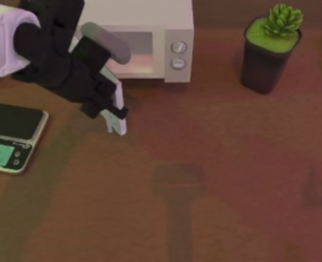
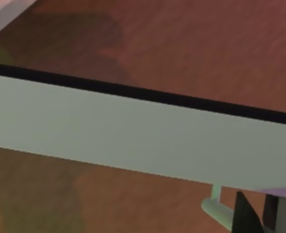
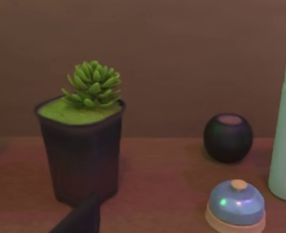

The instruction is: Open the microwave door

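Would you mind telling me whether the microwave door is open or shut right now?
Open. The microwave door is swung out from the microwave, exposing the cavity, with the left gripper at its free edge.

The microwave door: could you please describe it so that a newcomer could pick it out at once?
Find the white microwave at the table's back edge, left of the potted plant. Its door is the thin white panel swung out toward the front from the oven's left side, with the left gripper at its outer edge. Unlike the flat scale nearby, it stands on edge.
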Controlling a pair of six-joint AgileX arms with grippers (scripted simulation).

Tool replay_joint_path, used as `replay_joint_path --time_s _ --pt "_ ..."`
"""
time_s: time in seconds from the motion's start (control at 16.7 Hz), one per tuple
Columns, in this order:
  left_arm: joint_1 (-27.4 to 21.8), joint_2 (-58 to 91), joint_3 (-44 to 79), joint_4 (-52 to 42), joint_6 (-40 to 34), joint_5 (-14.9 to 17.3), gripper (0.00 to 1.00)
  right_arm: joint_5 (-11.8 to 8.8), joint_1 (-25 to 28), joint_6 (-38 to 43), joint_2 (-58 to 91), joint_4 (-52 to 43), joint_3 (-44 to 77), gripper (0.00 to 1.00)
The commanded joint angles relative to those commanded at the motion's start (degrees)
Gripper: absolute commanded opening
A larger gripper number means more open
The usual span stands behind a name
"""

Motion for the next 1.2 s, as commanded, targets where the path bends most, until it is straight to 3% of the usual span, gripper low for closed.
replay_joint_path --time_s 0.54,1.2 --pt "4.55 -1.81 -1.44 -2.68 10.87 5.11 0.00 0.00 0.00 0.00 0.00 0.00 0.00 1.00" --pt "4.58 -1.83 -1.44 -2.68 10.93 5.14 0.00 0.00 0.00 0.00 0.00 0.00 0.00 1.00"
